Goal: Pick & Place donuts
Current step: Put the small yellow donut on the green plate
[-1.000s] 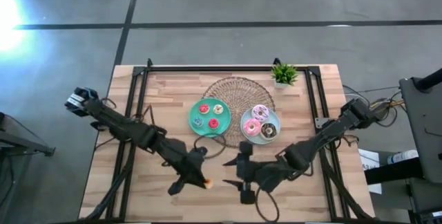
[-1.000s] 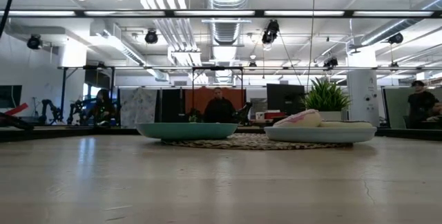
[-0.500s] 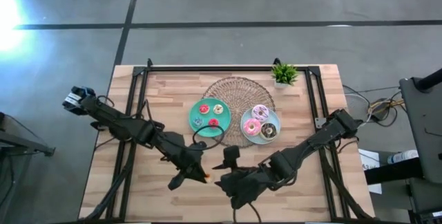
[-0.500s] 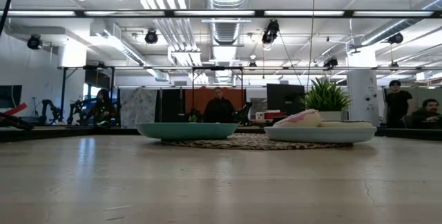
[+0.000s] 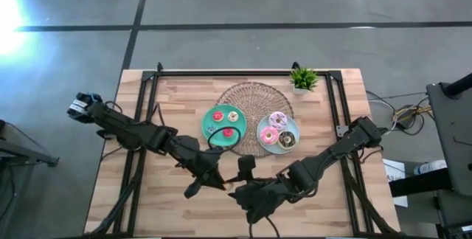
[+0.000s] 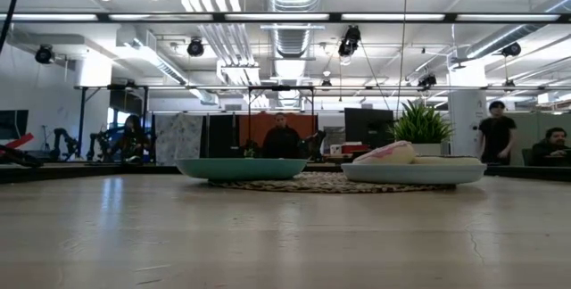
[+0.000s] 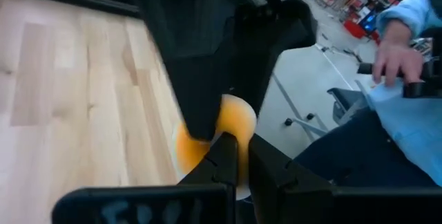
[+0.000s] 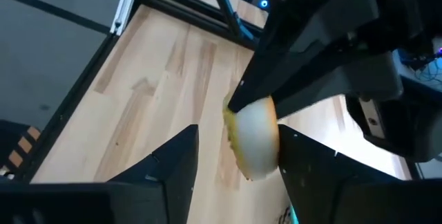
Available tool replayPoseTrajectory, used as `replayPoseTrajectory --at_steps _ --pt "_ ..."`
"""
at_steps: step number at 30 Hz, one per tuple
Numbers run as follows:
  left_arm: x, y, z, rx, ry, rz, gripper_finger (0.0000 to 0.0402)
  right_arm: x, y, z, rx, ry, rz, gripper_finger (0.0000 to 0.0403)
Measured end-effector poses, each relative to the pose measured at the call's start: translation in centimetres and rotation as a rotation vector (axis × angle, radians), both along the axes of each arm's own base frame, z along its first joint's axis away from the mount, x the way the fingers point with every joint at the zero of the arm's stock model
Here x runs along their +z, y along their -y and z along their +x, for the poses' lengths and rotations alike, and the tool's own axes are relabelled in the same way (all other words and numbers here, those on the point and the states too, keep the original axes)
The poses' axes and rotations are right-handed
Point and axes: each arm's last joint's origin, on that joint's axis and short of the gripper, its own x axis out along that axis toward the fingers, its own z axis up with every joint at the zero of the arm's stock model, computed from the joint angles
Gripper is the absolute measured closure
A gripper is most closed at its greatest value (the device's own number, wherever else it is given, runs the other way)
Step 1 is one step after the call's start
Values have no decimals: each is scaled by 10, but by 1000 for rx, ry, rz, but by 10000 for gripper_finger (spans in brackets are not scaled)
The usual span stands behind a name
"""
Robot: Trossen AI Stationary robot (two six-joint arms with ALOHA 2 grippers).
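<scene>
- Left gripper (image 5: pixel 223 186): over the near middle of the wooden table (image 5: pixel 155 132), fingers (image 7: pixel 224 156) closed almost together on a small orange-yellow donut (image 7: pixel 231 117), pinching its rim.
- Right gripper (image 5: pixel 234 192): just beside the left one, fingers (image 8: pixel 169 158) partly open and closing; the same donut (image 8: pixel 254 140) sits in the gap between them, against one finger.
- Teal plate (image 5: pixel 209 113): beyond the grippers, carrying small red (image 5: pixel 218 116), yellow (image 5: pixel 233 116), blue (image 5: pixel 212 130) and red (image 5: pixel 228 131) donuts.
- Light-blue plate (image 5: pixel 295 128): just beside the teal plate, carrying the lilac-white sprinkled (image 5: pixel 278 119), pink (image 5: pixel 269 136) and chocolate-brown (image 5: pixel 286 140) donuts.
- Woven mat (image 5: pixel 254 95): beneath both plates; small potted plant (image 5: pixel 303 79) at the far edge.
</scene>
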Motion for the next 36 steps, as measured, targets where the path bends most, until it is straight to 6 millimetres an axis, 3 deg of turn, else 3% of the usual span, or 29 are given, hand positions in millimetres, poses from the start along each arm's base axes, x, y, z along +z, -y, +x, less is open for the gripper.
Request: replayPoseTrajectory --at_steps 13,23,30,36 --pt "-1 0 0 10 -16 -4 397 0 1 1 -10 3 1 274" --pt "-6 -3 -2 80 -83 10 314 -5 4 -2 -78 -36 69 350" --pt "-18 -11 -14 278 -224 158 294 -16 12 -11 -277 -152 211 381" --pt "0 -11 -38 400 -156 223 294 -28 38 -14 -565 -240 327 384"
